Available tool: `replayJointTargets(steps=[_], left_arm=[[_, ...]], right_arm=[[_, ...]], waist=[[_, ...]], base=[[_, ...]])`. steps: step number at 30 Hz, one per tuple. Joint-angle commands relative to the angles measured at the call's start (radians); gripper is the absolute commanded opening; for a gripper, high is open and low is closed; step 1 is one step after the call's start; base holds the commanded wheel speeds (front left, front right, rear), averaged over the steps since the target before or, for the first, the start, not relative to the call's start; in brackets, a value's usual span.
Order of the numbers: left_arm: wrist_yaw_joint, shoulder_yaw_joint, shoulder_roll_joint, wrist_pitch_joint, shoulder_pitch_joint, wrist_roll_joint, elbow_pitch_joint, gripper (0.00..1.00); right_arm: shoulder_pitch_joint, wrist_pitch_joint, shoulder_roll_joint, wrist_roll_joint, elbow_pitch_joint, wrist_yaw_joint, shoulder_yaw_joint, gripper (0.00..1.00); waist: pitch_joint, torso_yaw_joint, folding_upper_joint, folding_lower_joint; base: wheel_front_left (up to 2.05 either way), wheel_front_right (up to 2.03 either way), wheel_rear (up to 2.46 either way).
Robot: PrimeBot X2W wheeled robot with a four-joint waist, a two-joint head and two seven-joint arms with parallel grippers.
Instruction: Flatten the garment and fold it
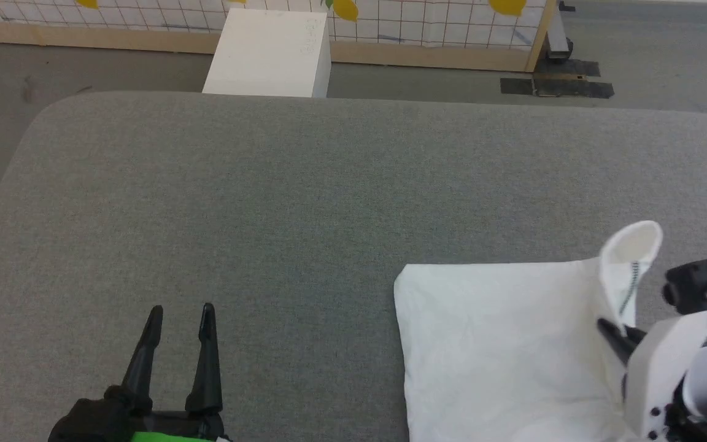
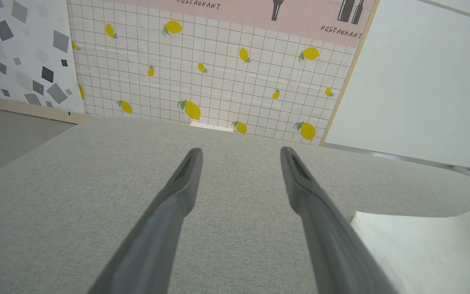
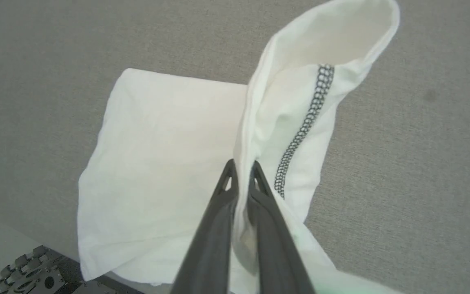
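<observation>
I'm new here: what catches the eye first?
The white shirt lies on the grey surface, near right, one flap with dark stitching standing upright, pinched in the right gripper. The open left gripper hovers near left; a white box stands beyond the far edge.

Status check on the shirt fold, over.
Right tool shut on garment edge, raised. Left tool open, off the garment. White box beyond the table, apart.
</observation>
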Motion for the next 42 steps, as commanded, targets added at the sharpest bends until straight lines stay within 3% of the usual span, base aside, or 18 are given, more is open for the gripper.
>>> replayJointTargets(steps=[1,7,11,23,26,27,28,35,39,42], left_arm=[[-0.009,0.005,-0.008,-0.004,0.007,0.004,0.004,1.00],[-0.031,0.007,-0.019,-0.004,-0.017,0.004,0.017,1.00],[-0.039,0.006,-0.026,-0.004,-0.031,0.004,0.027,1.00],[-0.056,-0.004,-0.043,-0.004,-0.065,0.005,0.060,1.00],[-0.059,-0.005,-0.046,-0.004,-0.071,0.005,0.068,1.00],[-0.060,-0.005,-0.047,-0.004,-0.072,0.005,0.071,1.00],[-0.060,-0.005,-0.047,-0.004,-0.072,0.005,0.073,1.00],[-0.062,-0.007,-0.051,-0.004,-0.045,0.004,0.080,1.00],[-0.062,-0.009,-0.052,-0.004,-0.029,0.008,0.075,1.00],[-0.063,-0.008,-0.052,-0.004,-0.020,0.019,0.064,1.00]], right_arm=[[-0.001,0.019,0.011,0.013,-0.021,-0.002,0.042,0.00],[-0.063,0.056,0.040,0.029,-0.030,-0.002,0.240,0.00],[-0.115,0.029,0.065,0.025,0.026,-0.002,0.308,0.00],[-0.233,-0.113,0.126,-0.059,0.381,-0.002,0.408,0.00],[-0.255,-0.149,0.141,-0.081,0.480,-0.002,0.411,0.34],[-0.260,-0.156,0.145,-0.086,0.506,-0.002,0.414,0.62],[-0.267,-0.166,0.148,-0.090,0.536,-0.002,0.417,1.00],[-0.297,-0.240,0.158,-0.048,0.548,-0.002,0.405,1.00],[-0.257,-0.226,0.133,-0.034,0.428,-0.002,0.301,1.00],[-0.189,-0.221,0.101,-0.056,0.307,-0.002,0.164,1.00]], waist=[[0.003,0.003,0.0000,0.0000],[0.027,0.026,0.0000,0.0000],[0.043,0.044,0.0000,0.0000],[0.059,0.085,0.0000,0.0000],[0.051,0.092,0.0000,0.0000],[0.047,0.093,0.0000,0.0000],[0.042,0.093,0.0000,0.0000],[0.003,0.080,0.0000,0.0000],[-0.008,0.071,0.0000,0.0000],[-0.009,0.064,0.0000,0.0000]], base=[[0.00,0.00,0.00],[0.00,0.00,0.00],[0.00,0.00,0.00],[0.00,0.00,0.00],[0.00,0.00,0.00],[0.00,0.00,0.00],[0.00,0.00,0.00],[0.00,0.00,0.00],[0.00,0.00,0.00],[0.00,0.00,0.00]])
